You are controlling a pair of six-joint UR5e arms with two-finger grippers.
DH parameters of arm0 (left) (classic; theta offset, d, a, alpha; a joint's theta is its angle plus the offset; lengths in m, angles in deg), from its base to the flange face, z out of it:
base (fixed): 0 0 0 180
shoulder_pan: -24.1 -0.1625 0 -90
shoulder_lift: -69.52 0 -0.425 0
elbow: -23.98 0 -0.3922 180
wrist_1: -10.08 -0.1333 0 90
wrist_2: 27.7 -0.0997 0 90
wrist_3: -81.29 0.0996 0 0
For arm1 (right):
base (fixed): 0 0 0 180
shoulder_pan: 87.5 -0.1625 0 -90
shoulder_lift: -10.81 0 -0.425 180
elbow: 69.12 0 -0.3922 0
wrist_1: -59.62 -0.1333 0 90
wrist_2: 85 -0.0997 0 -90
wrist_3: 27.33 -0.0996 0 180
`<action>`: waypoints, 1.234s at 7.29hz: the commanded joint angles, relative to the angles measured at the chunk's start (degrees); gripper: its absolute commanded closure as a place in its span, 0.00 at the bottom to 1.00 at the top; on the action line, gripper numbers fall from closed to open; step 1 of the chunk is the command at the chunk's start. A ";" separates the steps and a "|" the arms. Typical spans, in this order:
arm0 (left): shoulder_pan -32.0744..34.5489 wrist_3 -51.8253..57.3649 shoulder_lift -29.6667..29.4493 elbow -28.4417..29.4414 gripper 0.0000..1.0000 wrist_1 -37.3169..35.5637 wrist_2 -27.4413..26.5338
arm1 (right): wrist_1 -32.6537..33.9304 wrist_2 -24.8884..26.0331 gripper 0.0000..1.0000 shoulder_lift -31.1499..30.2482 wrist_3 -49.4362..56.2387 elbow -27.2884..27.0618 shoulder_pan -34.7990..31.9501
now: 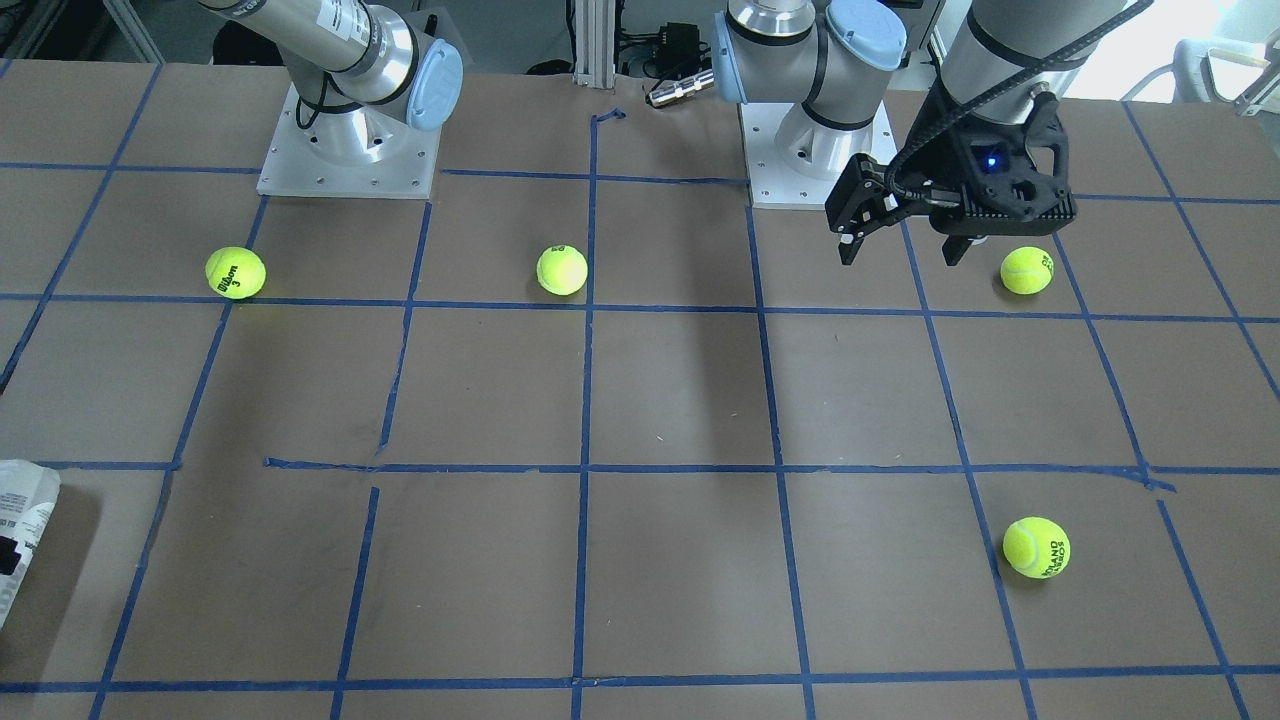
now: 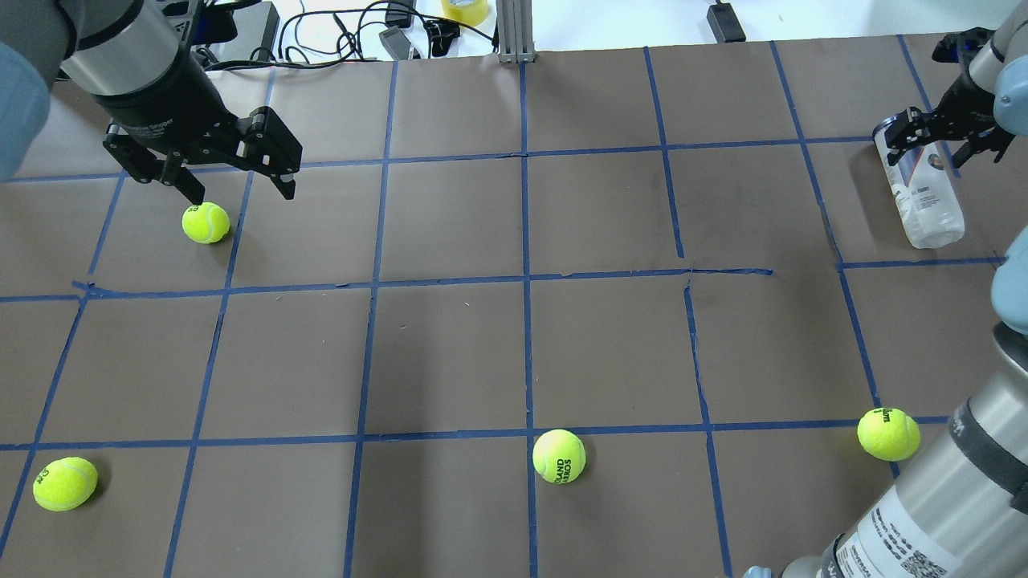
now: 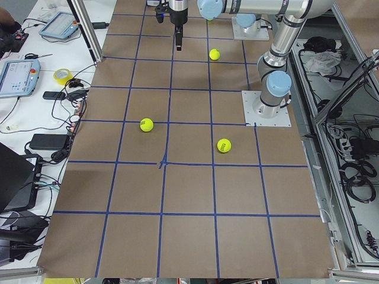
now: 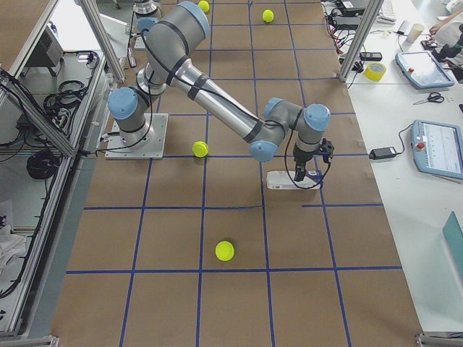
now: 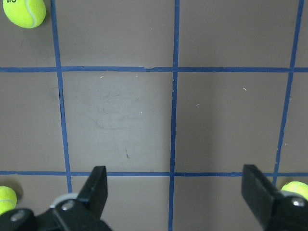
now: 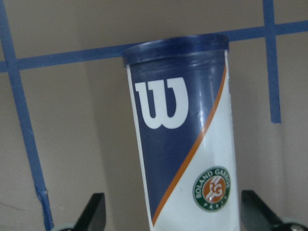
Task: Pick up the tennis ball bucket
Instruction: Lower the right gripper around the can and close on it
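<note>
The tennis ball bucket (image 2: 919, 193) is a clear can with a navy-and-white label. It lies on its side at the table's far right, and its end shows at the front view's left edge (image 1: 25, 530). In the right wrist view the bucket (image 6: 183, 144) fills the middle, navy rim at the top. My right gripper (image 2: 940, 132) is open just above it, one finger (image 6: 94, 214) on each side with a gap. My left gripper (image 2: 241, 193) is open and empty above the table's left; its fingers (image 5: 96, 187) frame bare table.
Several loose tennis balls lie on the brown, blue-taped table (image 2: 450, 361): one to one side of the left gripper (image 2: 205, 222), one near left (image 2: 64, 482), one near centre (image 2: 558, 456), one near right (image 2: 887, 433). Cables and tape lie beyond the far edge.
</note>
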 commanded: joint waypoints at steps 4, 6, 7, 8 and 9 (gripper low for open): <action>0.00 0.05 0.00 -0.09 0.00 -0.39 0.00 | -0.01 0.44 0.00 4.42 8.68 0.53 0.90; 0.00 0.05 0.00 -0.09 0.00 -0.39 0.00 | -0.44 0.35 0.00 5.22 10.19 0.44 1.61; 0.00 0.05 0.00 -0.09 0.00 -0.47 0.00 | -0.53 -0.17 0.00 5.22 10.19 0.27 1.61; 0.00 0.05 0.00 -0.09 0.00 -0.47 0.00 | -0.53 -0.26 0.00 5.13 10.28 0.27 1.61; 0.00 0.05 0.00 -0.09 0.00 -0.56 0.00 | -0.53 -0.26 0.09 5.13 10.28 0.18 1.61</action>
